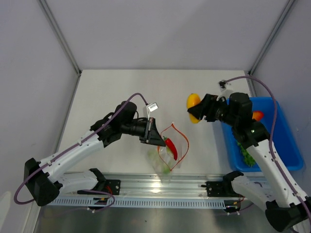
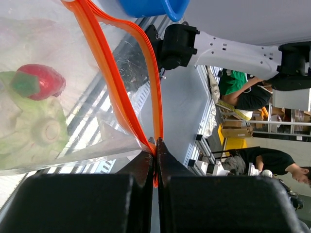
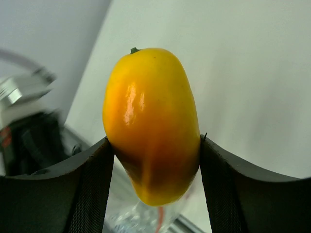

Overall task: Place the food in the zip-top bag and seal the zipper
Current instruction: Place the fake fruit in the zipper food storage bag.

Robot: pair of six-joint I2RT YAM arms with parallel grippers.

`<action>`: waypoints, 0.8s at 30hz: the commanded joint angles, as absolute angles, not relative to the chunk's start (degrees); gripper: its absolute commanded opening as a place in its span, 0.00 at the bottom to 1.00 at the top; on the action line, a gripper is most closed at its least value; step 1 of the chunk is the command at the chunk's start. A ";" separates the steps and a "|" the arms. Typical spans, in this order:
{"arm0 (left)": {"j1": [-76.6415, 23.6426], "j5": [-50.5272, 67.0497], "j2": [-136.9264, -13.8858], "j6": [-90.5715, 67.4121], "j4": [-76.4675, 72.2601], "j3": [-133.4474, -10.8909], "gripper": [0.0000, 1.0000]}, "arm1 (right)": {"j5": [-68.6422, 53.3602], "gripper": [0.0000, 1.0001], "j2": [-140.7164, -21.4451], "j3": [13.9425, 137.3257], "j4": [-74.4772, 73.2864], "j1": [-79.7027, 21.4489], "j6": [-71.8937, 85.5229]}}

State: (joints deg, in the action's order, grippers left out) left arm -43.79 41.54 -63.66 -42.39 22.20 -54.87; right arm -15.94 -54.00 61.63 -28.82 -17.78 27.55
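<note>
My left gripper (image 1: 156, 135) is shut on the orange-red zipper (image 2: 114, 73) at one end of the clear zip-top bag (image 1: 171, 150), holding its mouth open above the table. In the bag lie the red chili pepper (image 1: 171, 148) and the white-and-pale-green vegetable (image 2: 41, 127); the chili also shows in the left wrist view (image 2: 40, 81). My right gripper (image 1: 196, 112) is shut on the orange-yellow fruit (image 3: 151, 124) and holds it in the air, up and to the right of the bag. The green bumpy bunch (image 1: 247, 154) lies in the blue bin (image 1: 282, 145).
The blue bin stands at the right edge of the table, with a red-orange piece (image 1: 258, 115) at its far end. A metal rail (image 1: 155, 187) runs along the table's near edge. Grey walls close in the left and right sides.
</note>
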 commanded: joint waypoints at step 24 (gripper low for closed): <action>-43.51 37.27 -60.03 -43.51 24.26 -58.27 0.01 | 4.84 0.12 -50.53 47.81 -23.12 -57.39 47.99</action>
State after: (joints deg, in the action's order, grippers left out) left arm -43.70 37.63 -61.95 -42.59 26.04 -57.19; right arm 2.57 -49.78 48.29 -24.99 -56.77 44.10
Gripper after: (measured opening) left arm 0.005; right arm 0.668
